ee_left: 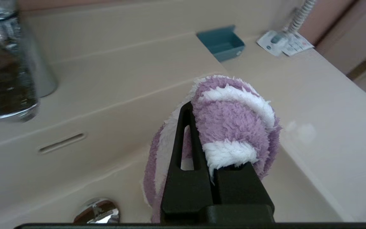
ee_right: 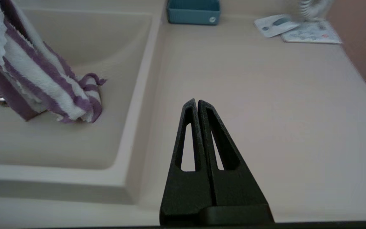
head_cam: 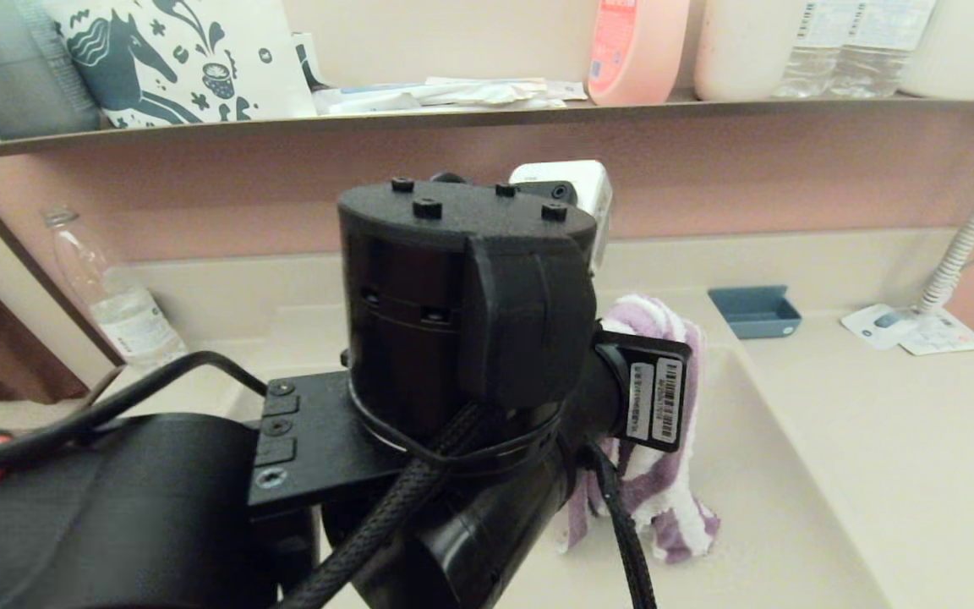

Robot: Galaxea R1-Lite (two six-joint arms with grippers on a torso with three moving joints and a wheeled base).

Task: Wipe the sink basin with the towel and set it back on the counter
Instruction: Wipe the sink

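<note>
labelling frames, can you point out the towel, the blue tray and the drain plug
towel (ee_left: 230, 121): left wrist view, on the purple pile of the fold clamped in the left pincer
blue tray (ee_right: 192, 11): right wrist view, on its front wall
drain plug (ee_left: 98, 211): left wrist view, on its chrome top

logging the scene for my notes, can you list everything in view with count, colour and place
striped terry towel: 1, purple and white, held over the sink, lower end touching its floor
rectangular sink basin: 1, cream-beige, centre
chrome drain plug: 1, basin floor
vanity counter: 1, cream-beige, right of the basin
small plastic tray: 1, blue, counter back
clear water bottle: 1, left of the basin
horse-print bag: 1, white and dark blue, shelf
pink bottle: 1, shelf
left gripper: black, clamping the towel
right gripper: black, above the counter
</note>
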